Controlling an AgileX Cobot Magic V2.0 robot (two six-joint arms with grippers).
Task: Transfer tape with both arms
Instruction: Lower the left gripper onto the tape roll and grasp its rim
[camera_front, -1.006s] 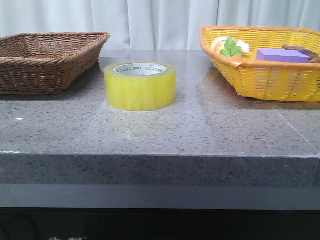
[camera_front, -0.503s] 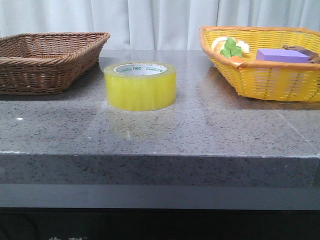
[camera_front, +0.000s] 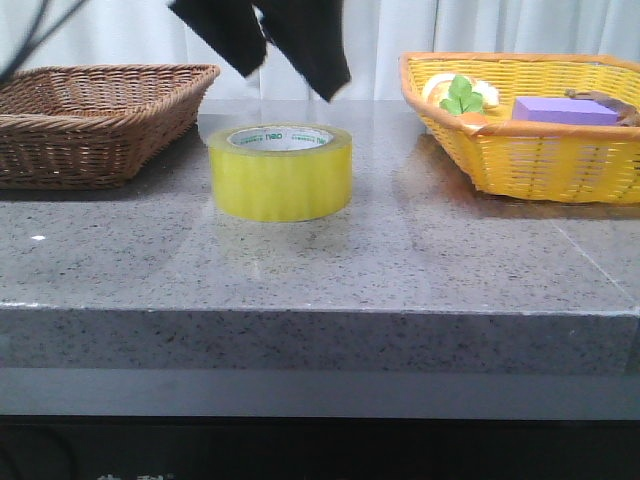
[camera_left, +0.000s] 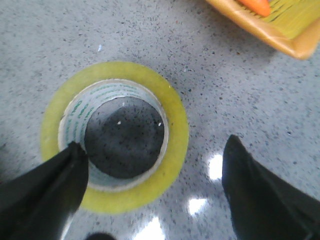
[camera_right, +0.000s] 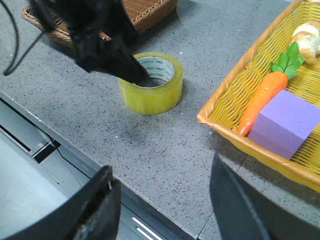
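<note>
Wide roll of translucent yellow packing tape (camera_front: 280, 172) laid flat on grey speckled stone bench (camera_front: 320, 260), between brown wicker basket (camera_front: 95, 115) and yellow woven basket (camera_front: 525, 125). Black left gripper (camera_left: 152, 192) positioned directly above tape, jaws spread, no contact seen. Black right gripper (camera_right: 162, 202) suspended well apart from tape, jaws spread, nothing held. Purple rectangular block (camera_right: 282, 122) and orange carrot (camera_right: 262, 97) contained in yellow woven basket.

Counted items on the table

One tape (camera_front: 280, 172), two baskets – brown (camera_front: 95, 120) and yellow (camera_front: 530, 150) – one purple block (camera_front: 565, 110), one carrot (camera_right: 262, 102) and two grippers, left (camera_front: 290, 50) and right (camera_right: 165, 205), are seen.
</note>
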